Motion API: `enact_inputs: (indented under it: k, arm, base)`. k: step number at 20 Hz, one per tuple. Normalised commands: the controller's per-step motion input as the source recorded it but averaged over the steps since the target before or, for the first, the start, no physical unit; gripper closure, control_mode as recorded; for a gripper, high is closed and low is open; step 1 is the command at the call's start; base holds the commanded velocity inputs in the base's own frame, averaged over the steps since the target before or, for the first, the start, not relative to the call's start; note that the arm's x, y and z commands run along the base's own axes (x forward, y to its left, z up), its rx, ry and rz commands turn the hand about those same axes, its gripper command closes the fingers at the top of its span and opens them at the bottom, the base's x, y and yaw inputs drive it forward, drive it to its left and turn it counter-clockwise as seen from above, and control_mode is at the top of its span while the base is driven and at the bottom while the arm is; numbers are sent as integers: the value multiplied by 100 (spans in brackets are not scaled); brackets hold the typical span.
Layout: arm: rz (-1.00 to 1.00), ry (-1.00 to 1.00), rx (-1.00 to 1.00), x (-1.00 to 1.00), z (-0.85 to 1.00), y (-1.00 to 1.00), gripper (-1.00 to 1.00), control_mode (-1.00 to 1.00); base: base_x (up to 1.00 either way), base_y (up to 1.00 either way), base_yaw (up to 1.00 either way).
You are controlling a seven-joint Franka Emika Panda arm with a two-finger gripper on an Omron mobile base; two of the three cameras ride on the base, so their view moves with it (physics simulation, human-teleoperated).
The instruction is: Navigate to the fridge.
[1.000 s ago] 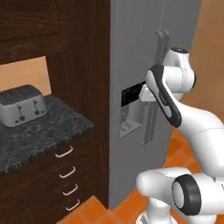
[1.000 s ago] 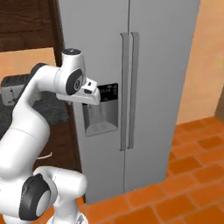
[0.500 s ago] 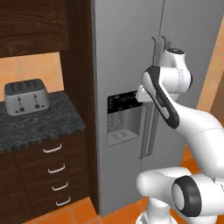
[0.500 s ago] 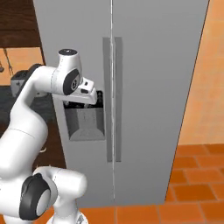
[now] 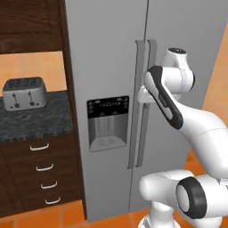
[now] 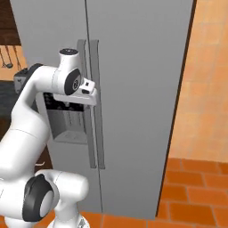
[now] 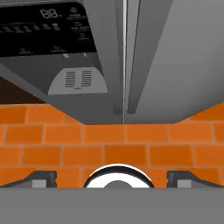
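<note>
Stood floored in orange brick tile (image 6: 196,196), walled in orange (image 6: 209,80). Held dark wood drawers (image 5: 40,173) under a speckled dark counter (image 5: 35,122), bearing a silver toaster (image 5: 24,93).

Fridge (image 5: 111,53): tall, silver-grey, two doors side by side, both closed. Long upright handles flank the centre seam. Black-panelled dispenser recess in one door. It stands upright directly ahead of the pincer (image 7: 112,179), close.

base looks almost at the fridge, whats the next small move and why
Probably a short creep forward, or simply a stop. The fridge already stands square ahead in both base views, its centre handles close beside the arm, and the tool looks down at its lower edge over the orange floor.
</note>
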Motion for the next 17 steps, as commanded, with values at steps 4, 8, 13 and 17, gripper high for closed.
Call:
enact_inputs:
  k: [4, 8, 13, 17]
  arm:
    - [0, 0, 0, 0, 0, 0, -100, 100]
    - [0, 0, 0, 0, 0, 0, -100, 100]
    - [0, 0, 0, 0, 0, 0, -100, 100]
    - [0, 0, 0, 0, 0, 0, -100, 100]
  base:
    - [44, -37, 25]
    - [36, -35, 21]
    - [13, -36, 18]
    - [35, -40, 17]
